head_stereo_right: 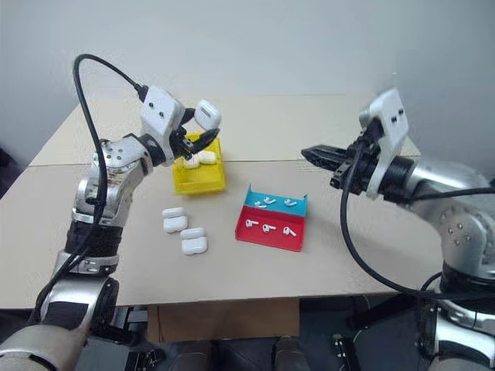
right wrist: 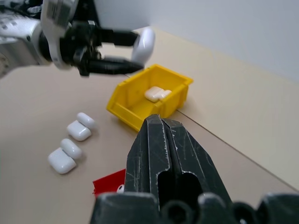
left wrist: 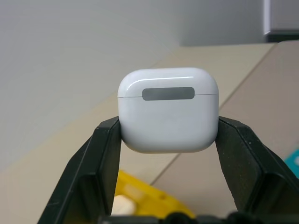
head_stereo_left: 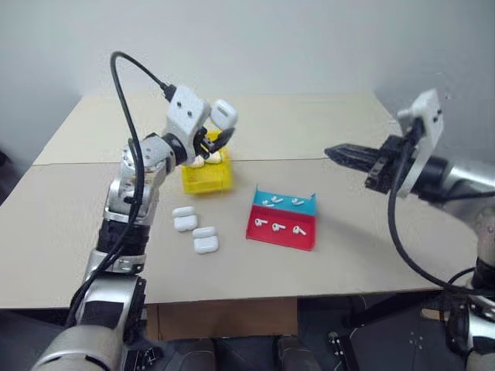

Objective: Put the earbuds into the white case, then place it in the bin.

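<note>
Left end effector [head_stereo_left: 223, 127] level, gripping white case [head_stereo_left: 224, 114]

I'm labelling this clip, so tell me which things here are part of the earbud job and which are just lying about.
In the job:
- white case, lid closed, clamped in the left end effector
- yellow bin, already holding a case
- earbuds in the tray

Lying about:
- red and teal tray
- two open cases on the table
- right end effector, shut and holding nothing

Counts on the table

One yellow bin [head_stereo_left: 207, 179], one red and teal tray [head_stereo_left: 283, 220] holding six earbuds [head_stereo_left: 278, 226], two open cases [head_stereo_left: 195, 230] on the table, one closed white case [left wrist: 168, 112] held aloft.
</note>
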`<move>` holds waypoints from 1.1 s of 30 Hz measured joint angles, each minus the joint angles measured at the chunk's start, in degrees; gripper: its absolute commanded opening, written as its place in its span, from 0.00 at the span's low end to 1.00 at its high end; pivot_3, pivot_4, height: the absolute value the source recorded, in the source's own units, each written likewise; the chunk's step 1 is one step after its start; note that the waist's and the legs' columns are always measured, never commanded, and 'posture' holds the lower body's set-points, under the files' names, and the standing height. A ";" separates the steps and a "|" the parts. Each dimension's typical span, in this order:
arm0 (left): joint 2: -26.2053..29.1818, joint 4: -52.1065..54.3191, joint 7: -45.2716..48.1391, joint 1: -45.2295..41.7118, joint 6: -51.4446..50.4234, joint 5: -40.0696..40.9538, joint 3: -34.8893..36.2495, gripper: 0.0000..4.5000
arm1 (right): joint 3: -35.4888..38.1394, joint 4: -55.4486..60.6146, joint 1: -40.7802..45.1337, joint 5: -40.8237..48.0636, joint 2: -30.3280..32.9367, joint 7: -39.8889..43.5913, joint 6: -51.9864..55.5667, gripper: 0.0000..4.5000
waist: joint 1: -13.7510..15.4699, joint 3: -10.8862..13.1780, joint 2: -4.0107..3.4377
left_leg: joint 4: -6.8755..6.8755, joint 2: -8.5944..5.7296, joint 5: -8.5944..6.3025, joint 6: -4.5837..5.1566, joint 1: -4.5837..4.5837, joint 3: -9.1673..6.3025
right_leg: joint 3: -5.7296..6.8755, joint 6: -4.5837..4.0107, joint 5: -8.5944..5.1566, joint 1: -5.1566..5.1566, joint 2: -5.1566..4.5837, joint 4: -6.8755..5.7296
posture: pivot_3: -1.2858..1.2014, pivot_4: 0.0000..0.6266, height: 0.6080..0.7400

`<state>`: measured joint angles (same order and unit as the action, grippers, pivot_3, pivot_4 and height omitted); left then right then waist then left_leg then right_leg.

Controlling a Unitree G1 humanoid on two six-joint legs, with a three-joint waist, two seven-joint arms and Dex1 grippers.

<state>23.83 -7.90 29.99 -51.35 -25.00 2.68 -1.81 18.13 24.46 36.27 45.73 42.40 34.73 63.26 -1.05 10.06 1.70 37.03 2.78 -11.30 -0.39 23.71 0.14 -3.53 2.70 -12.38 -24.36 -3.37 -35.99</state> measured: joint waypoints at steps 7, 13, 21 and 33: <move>-4.66 -8.62 -12.32 -2.32 -10.63 -5.72 -1.40 0.62 | 1.21 2.61 -3.62 1.65 -0.66 -5.26 0.94 0.01 | 0.07 0.01 0.01 | 0.01 -0.01 0.00 0.00 0.02 -0.03 | 0.01 -0.03 0.02 -0.04 0.02 -0.05 | 0.52 0.24 1.00; -6.42 -17.16 -14.86 -5.52 -11.16 -4.71 0.94 0.70 | 1.66 3.26 -4.37 2.88 -0.43 -7.69 1.01 0.00 | 0.09 0.01 0.02 | -0.01 -0.02 0.00 0.00 0.05 -0.02 | 0.01 -0.09 0.06 -0.04 0.01 0.00 | 0.52 0.24 1.00; -8.60 -26.93 -15.88 -7.43 -6.48 -4.80 0.89 0.98 | 1.72 4.14 -5.51 3.17 -0.10 -9.99 1.06 0.00 | 0.19 0.02 0.03 | -0.01 -0.04 0.00 0.00 0.07 -0.02 | 0.01 -0.18 0.12 -0.04 -0.01 0.02 | 0.52 0.24 1.00; -7.22 1.67 -3.74 6.73 -3.99 15.49 13.14 0.98 | 2.68 8.41 -17.31 -0.21 7.40 -2.84 -6.44 0.00 | 0.03 0.00 0.00 | -0.21 -0.04 -0.01 -0.01 0.03 0.01 | -0.02 -0.28 0.17 -0.03 -0.04 0.06 | 0.52 0.24 1.00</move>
<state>16.61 -6.23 26.26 -44.62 -28.99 18.17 11.34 20.82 32.87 18.96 45.52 49.80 31.88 56.82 -1.02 10.06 1.70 36.82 2.74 -11.30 -0.40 23.73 0.16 -3.55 2.42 -12.21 -24.39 -3.42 -35.93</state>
